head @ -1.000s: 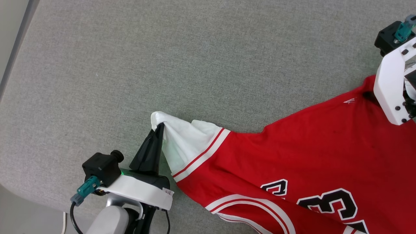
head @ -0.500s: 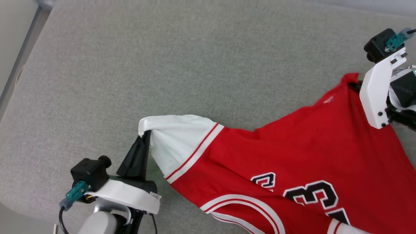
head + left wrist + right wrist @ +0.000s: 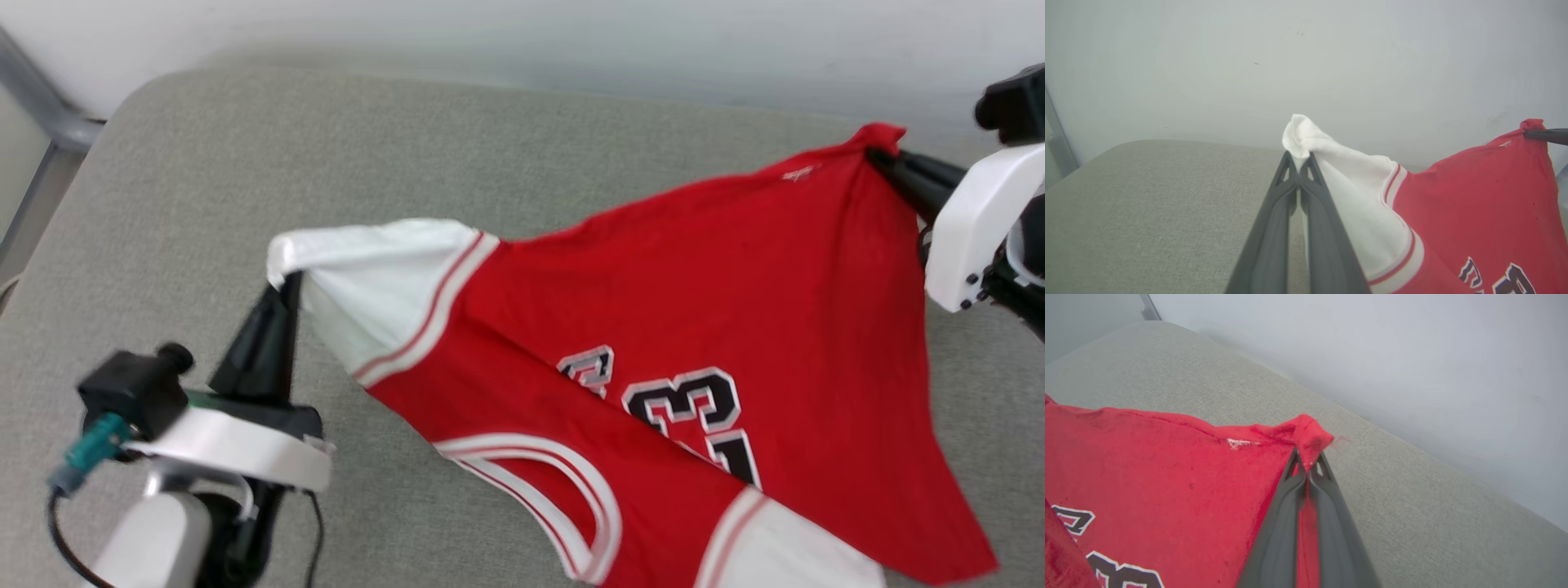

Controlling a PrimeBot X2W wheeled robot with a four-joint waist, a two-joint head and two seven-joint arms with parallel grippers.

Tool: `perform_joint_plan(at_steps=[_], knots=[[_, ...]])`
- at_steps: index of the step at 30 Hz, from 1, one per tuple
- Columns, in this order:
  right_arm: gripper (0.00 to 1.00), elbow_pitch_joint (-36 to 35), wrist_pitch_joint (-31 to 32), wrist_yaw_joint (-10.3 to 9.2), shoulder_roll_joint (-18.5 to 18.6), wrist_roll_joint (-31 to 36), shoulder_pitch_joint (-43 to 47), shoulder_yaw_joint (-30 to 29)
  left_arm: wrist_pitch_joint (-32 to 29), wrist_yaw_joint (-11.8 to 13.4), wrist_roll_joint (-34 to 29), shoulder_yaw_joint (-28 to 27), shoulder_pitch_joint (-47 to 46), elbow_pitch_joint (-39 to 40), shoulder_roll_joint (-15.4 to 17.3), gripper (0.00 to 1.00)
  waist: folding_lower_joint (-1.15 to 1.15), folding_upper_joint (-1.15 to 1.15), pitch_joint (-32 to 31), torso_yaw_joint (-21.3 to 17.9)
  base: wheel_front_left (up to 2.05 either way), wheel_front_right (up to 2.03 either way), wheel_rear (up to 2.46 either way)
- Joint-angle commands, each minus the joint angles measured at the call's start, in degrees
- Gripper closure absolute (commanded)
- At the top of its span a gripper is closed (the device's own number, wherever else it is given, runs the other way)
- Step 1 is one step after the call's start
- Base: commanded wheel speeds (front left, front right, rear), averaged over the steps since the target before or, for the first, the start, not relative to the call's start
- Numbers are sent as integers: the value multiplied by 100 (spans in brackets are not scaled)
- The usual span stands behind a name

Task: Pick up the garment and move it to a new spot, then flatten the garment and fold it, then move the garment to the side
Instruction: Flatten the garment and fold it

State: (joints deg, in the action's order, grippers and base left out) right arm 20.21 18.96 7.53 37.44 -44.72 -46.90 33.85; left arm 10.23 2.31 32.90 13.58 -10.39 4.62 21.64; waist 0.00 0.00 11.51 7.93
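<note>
Left gripper (image 3: 287, 282) pinched shut on garment (image 3: 653, 269) sleeve; right gripper (image 3: 878, 155) pinched on red corner.
Both ends held above grey cushion (image 3: 204, 163).

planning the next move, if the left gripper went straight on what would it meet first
Apart from the white sleeve of the garment it pinches, the left gripper seems aimed over the grey cushion at the pale wall; how far is unclear.

A red jersey (image 3: 694, 286) with white sleeves and black, white-outlined numbers hangs stretched over the grey cushion (image 3: 163, 204), raised by one sleeve and one corner.
</note>
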Motion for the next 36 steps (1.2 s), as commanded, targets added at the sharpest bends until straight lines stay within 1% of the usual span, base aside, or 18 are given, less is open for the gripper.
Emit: perform_joint_plan(at_steps=[1, 7, 13, 17, 22, 28, 33, 36], knots=[[100, -88, -65, -8, -20, 34, 70, -95, -40, 26, -34, -58, -137, 79, 82, 100, 0, 0, -126, -127, 0, 0, 0], [100, -560, -253, -8, -61, 233, 193, -619, -315, 60, -98, -266, -716, 426, 419, 100, 0, 0, -314, -272, 0, 0, 0], [100, -1076, -217, -8, -136, 360, 253, -1200, -650, -73, -190, -263, -1526, 603, 675, 100, 0, 0, -393, -358, 0, 0, 0], [100, -1405, -95, -8, -219, 491, 228, -1571, -823, -163, -204, -224, -2119, 644, 745, 100, 0, 0, -378, -414, 0, 0, 0], [100, -1679, 78, -8, -280, 610, 102, -1905, -961, -228, -233, -174, -2730, 617, 733, 100, 0, 0, -246, -456, 0, 0, 0], [100, -1960, 313, -8, -410, 771, -231, -2253, -1094, -330, -230, -101, -3687, 400, 659, 100, 0, 0, 145, -516, 0, 0, 0], [100, -1936, 530, -8, -479, 936, -859, -2420, -1194, -439, -214, -46, -4629, 82, 555, 100, 0, 0, 692, -548, 0, 0, 0], [100, -1798, 635, -8, -543, 1085, -1410, -2442, -1226, -568, -152, -18, -5318, -237, 492, 100, 0, 0, 1047, -566, 0, 0, 0]])
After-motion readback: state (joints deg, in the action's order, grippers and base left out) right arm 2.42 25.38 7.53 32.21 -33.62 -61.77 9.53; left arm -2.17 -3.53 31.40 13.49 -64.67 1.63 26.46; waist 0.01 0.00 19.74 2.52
